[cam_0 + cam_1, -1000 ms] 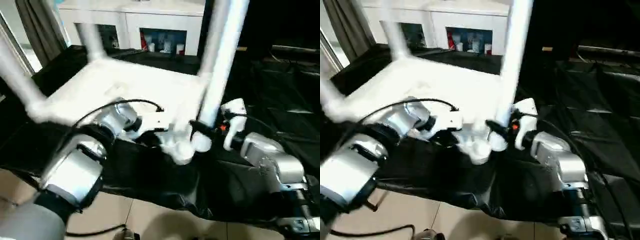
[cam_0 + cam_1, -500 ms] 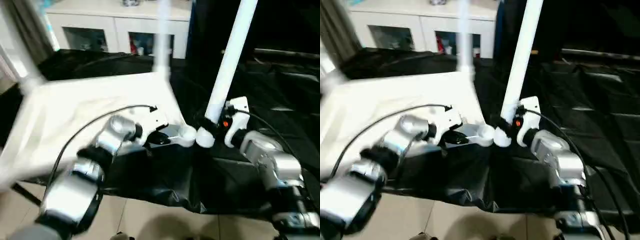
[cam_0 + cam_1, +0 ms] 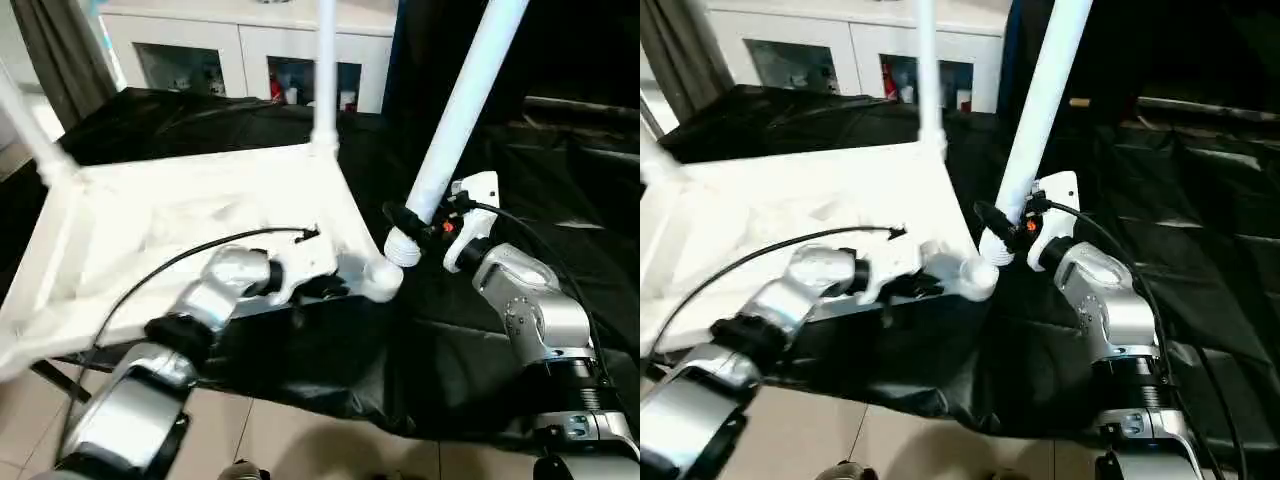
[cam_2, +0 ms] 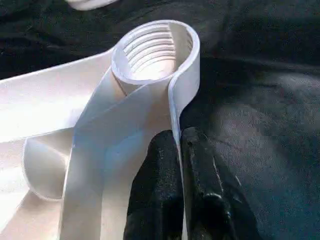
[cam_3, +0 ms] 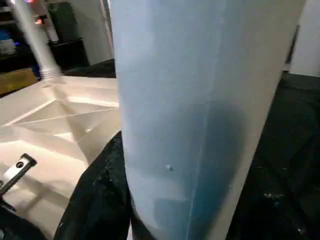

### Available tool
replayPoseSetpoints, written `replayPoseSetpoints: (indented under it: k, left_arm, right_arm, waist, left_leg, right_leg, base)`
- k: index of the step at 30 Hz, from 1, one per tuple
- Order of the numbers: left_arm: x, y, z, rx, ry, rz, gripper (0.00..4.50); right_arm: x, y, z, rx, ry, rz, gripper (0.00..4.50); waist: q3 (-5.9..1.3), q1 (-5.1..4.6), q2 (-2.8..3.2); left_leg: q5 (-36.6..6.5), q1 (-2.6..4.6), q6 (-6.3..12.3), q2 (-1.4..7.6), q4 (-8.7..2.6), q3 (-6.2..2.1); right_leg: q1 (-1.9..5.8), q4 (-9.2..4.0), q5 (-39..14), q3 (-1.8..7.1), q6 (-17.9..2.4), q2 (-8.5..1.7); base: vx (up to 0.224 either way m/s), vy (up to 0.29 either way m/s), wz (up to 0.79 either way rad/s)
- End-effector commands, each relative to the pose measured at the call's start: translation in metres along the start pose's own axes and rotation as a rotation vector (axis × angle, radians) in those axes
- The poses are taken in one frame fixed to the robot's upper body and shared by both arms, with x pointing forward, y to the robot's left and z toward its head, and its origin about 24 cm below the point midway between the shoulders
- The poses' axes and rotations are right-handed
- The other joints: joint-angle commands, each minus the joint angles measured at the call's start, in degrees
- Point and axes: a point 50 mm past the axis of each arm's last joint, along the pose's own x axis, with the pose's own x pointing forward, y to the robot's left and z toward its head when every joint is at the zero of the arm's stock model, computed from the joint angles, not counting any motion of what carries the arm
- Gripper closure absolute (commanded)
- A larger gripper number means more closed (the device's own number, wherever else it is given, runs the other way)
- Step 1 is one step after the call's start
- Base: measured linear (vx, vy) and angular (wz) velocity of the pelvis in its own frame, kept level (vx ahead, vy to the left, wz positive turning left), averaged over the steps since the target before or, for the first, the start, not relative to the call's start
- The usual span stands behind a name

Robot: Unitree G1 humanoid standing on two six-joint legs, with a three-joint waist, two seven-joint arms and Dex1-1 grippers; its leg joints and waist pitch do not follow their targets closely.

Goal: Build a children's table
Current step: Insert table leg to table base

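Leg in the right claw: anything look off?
Yes. The leg in the right claw is tilted, its threaded end beside the empty corner socket, not in it. The left claw pinches the tabletop rim.

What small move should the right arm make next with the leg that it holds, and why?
Probably shift the leg a little toward the robot's left and stand it upright over the empty corner socket. Its lower end sits beside that socket, tilted, not in it. The left gripper pinches the tabletop rim just by the socket, whose threads are open; the right gripper holds the leg low.
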Motion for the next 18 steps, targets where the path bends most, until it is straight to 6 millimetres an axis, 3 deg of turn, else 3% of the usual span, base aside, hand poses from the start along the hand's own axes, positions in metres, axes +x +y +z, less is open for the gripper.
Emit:
replayPoseSetpoints:
  k: [1, 2, 3, 6, 10, 13, 18]
  left_arm:
    - [0.002, -0.007, -0.005, 0.036, 0.05, -0.06, 4.5]
    - [0.001, -0.006, -0.005, 0.017, 0.045, -0.07, 4.5]
    - [0.0, -0.006, -0.005, 0.003, 0.04, -0.077, 3.93]
    - [-0.005, -0.003, -0.006, -0.027, 0.032, -0.056, 3.93]
    - [-0.009, 0.0, -0.009, -0.079, 0.02, -0.042, 3.44]
    - [-0.017, 0.001, -0.012, -0.11, 0.018, -0.042, 3.42]
    - [-0.025, 0.004, -0.015, -0.126, 0.02, -0.031, 3.42]
  right_arm:
    - [-0.003, 0.004, 0.008, -0.012, -0.042, 0.034, 2.61]
    - [-0.004, 0.004, 0.007, -0.011, -0.04, 0.039, 2.61]
    - [-0.005, 0.005, 0.006, -0.011, -0.038, 0.04, 2.61]
    - [-0.004, 0.006, 0.005, -0.011, -0.039, 0.042, 2.61]
    - [-0.004, 0.007, 0.004, -0.004, -0.042, 0.048, 2.61]
    - [-0.003, 0.01, 0.003, 0.004, -0.044, 0.064, 2.61]
    - [-0.001, 0.013, 0.003, 0.015, -0.05, 0.08, 2.61]
  waist:
    - [-3.91, 0.13, -0.65]
    - [-3.9, 0.16, -0.61]
    - [-3.95, 0.16, -0.72]
    - [-3.95, 0.13, -0.56]
    - [-3.76, -0.14, -0.66]
    - [-3.65, -0.34, -0.76]
    - [-3.63, -0.48, -0.67]
  left_leg:
    - [-14.7, 0.82, 1.7, 0.77, -3.57, 0.33]
    - [-14.4, 0.75, 1.73, 0.78, -3.59, 0.34]
    - [-13.7, 0.61, 1.7, 0.78, -3.63, 0.29]
    - [-14.2, 0.7, 1.33, 0.77, -3.7, 0.28]
    - [-15.5, 0.75, 1.14, 0.67, -3.71, 0.4]
    - [-16.7, 0.74, 0.82, 0.67, -3.85, 0.32]
    - [-16.9, 0.79, 0.55, 0.75, -3.92, 0.29]
  right_leg:
    - [2.34, -3.96, -13.3, 1.62, -11.2, -2.19]
    - [2.38, -3.96, -12.8, 1.62, -11.3, -2.14]
    - [2.59, -3.68, -11.3, 1.57, -11.6, -2.11]
    - [2.58, -3.68, -11.2, 1.53, -12.1, -2.1]
    - [2.52, -3.93, -13.2, 1.62, -12.0, -2.16]
    - [2.43, -4.21, -16.6, 1.6, -11.2, -2.22]
    - [2.3, -4.17, -16.2, 1.65, -11.2, -2.17]
  base:
    - [0.0, 0.0, 0.0]
    - [0.0, 0.0, 0.0]
    - [0.0, 0.0, 0.0]
    - [0.0, 0.0, 0.0]
    - [0.0, 0.0, 0.0]
    - [0.0, 0.0, 0.0]
    - [0.0, 0.0, 0.0]
